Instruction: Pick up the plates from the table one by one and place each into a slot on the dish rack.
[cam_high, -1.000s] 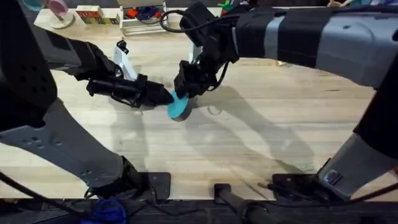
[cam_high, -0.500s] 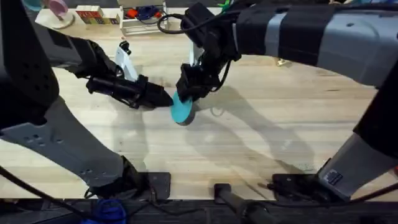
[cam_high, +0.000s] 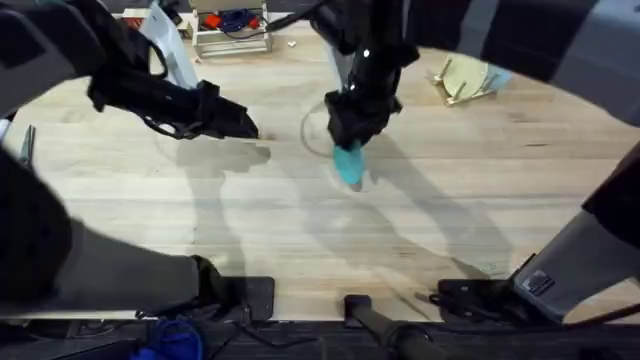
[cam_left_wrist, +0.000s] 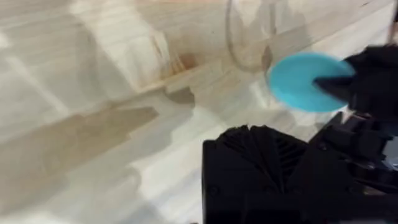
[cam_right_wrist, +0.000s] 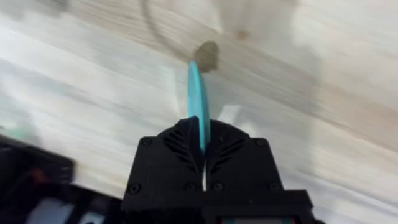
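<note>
I am pinching the teal plate (cam_high: 348, 163) on edge in my right gripper (cam_high: 350, 128), both black fingers pressed flat against its two faces so it hangs thin and upright under my wrist, lifted off the table (cam_high: 420, 230). I am holding it that way because, as I judge it, a slot in the dish rack (cam_high: 462, 80) takes a plate only edgewise. The rack is standing well apart from the plate, toward the table's far right, with a light blue plate (cam_high: 493, 76) already leaning in it. My left gripper (cam_high: 240, 124) is hanging clear on the side of the plate away from the rack; its fingers are shut. Next I would be carrying the plate toward a free gap.
</note>
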